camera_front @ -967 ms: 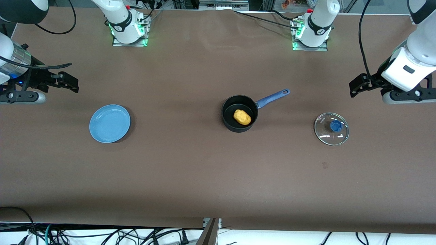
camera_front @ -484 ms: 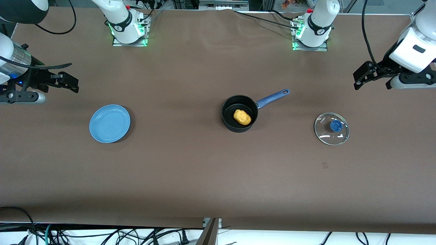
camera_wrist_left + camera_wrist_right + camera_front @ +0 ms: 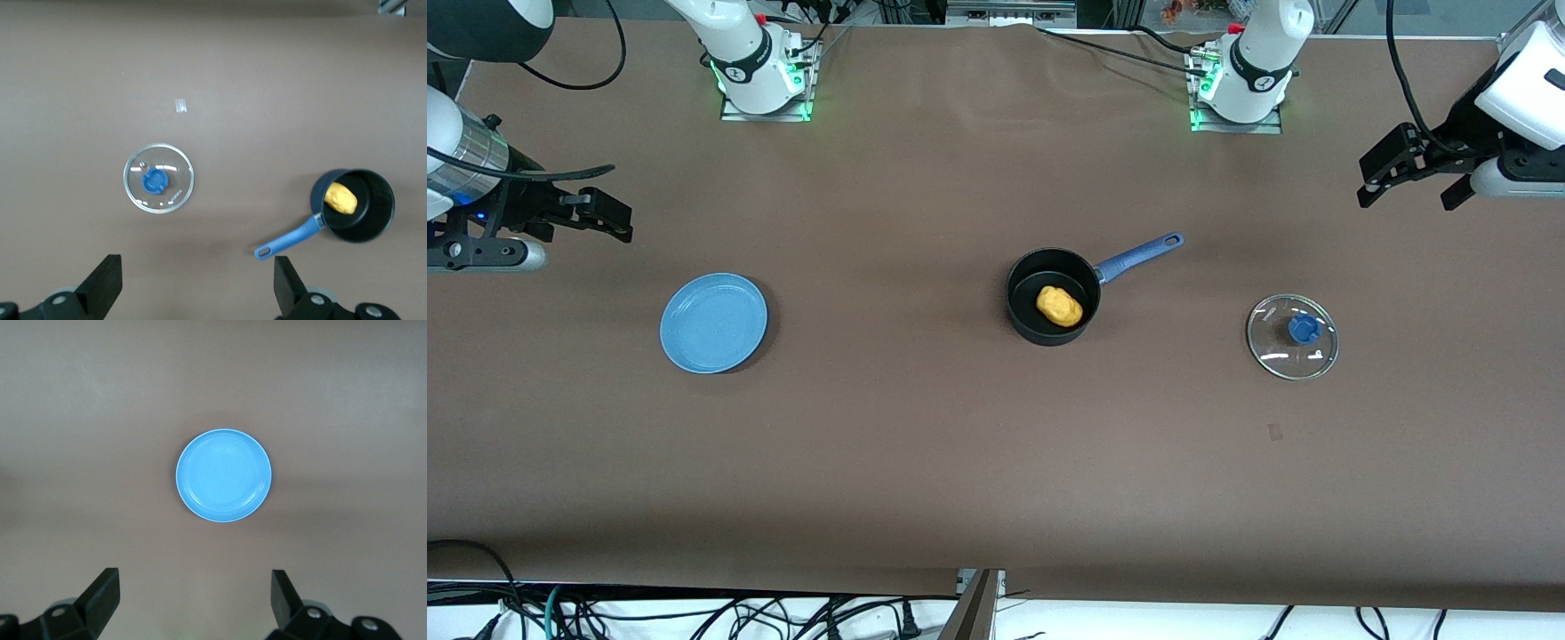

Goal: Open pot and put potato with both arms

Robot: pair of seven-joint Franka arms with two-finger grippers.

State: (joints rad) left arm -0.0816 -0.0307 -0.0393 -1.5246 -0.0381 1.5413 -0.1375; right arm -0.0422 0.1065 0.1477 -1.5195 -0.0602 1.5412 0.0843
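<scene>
The black pot (image 3: 1052, 298) with a blue handle (image 3: 1138, 253) stands open mid-table, with the yellow potato (image 3: 1059, 306) inside it. It also shows in the left wrist view (image 3: 357, 205), with the potato (image 3: 341, 198) in it. The glass lid (image 3: 1292, 337) with a blue knob lies flat on the table toward the left arm's end, apart from the pot, and shows in the left wrist view (image 3: 159, 178). My left gripper (image 3: 1409, 178) is open and empty, raised at the left arm's end of the table. My right gripper (image 3: 596, 218) is open and empty, raised above the right arm's end.
A flat blue plate (image 3: 713, 322) lies empty toward the right arm's end, also in the right wrist view (image 3: 223, 475). A small scrap (image 3: 1274, 432) lies on the brown table nearer the front camera than the lid. Cables hang along the table's near edge.
My left arm has risen and drawn back toward its base end, away from the lid. The right arm, pot, potato, lid and plate have not moved.
</scene>
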